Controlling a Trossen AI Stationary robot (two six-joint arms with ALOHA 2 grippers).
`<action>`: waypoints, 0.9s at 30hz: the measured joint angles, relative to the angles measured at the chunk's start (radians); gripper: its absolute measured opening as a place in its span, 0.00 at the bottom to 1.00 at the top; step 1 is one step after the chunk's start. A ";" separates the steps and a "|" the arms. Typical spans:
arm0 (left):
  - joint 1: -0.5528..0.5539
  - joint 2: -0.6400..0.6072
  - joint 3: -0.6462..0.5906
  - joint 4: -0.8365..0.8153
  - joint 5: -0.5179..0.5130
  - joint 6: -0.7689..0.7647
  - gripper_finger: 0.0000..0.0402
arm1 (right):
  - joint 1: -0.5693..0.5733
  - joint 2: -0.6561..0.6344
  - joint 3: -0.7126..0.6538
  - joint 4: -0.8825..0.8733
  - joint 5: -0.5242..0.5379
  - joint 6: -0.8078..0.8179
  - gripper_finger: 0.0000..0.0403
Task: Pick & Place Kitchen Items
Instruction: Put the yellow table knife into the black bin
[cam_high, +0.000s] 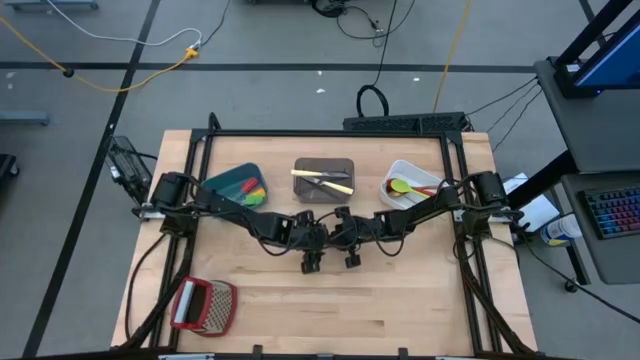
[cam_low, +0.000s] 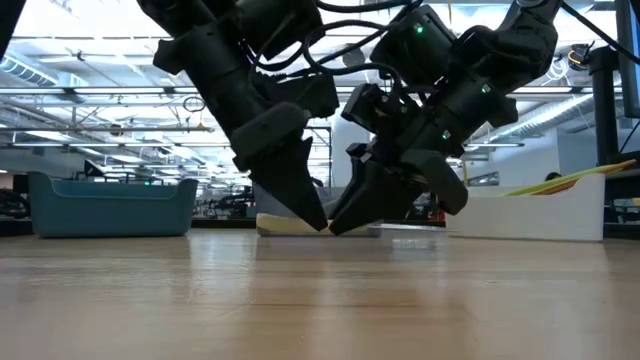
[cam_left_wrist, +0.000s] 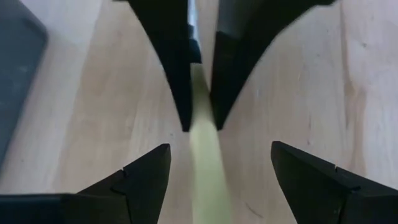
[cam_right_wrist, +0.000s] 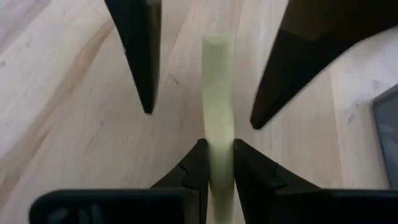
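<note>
A cream-handled knife (cam_right_wrist: 217, 93) lies in the middle of the table, between my two grippers. My right gripper (cam_right_wrist: 216, 152) comes from the table's right and is shut on the knife's handle. My left gripper (cam_left_wrist: 217, 168) comes from the left, slanting down. It is open, with one finger on each side of the handle's free end (cam_left_wrist: 208, 186), touching nothing. In the high view both grippers (cam_high: 322, 236) (cam_high: 342, 233) meet tip to tip. The low view shows the cream handle (cam_low: 285, 225) low at the table top, behind the fingertips. My right gripper pinches the knife's cream handle (cam_right_wrist: 217, 134) between its two fingers, well back from the handle's free end. The fingers (cam_left_wrist: 180, 93) slant down from the table's right and lie along the knife. The handle lies about level at the table top; whether it rests there I cannot tell.
Three bins stand in a row at the back. The teal bin (cam_high: 232, 184) on the left holds coloured utensils, the grey bin (cam_high: 323, 178) in the middle holds knives, and the white bin (cam_high: 410, 185) on the right holds a green and a red spoon. A red-framed grater (cam_high: 203, 305) lies near left.
</note>
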 joint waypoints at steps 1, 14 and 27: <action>0.001 -0.001 0.000 0.001 -0.006 0.000 0.71 | 0.000 0.000 0.000 0.004 0.000 0.000 0.12; 0.003 -0.001 0.000 -0.005 -0.094 -0.007 0.60 | 0.001 0.000 0.001 0.026 0.000 -0.033 0.12; 0.014 -0.001 0.000 -0.026 0.004 -0.026 0.30 | 0.001 -0.001 0.001 0.071 -0.002 -0.034 0.12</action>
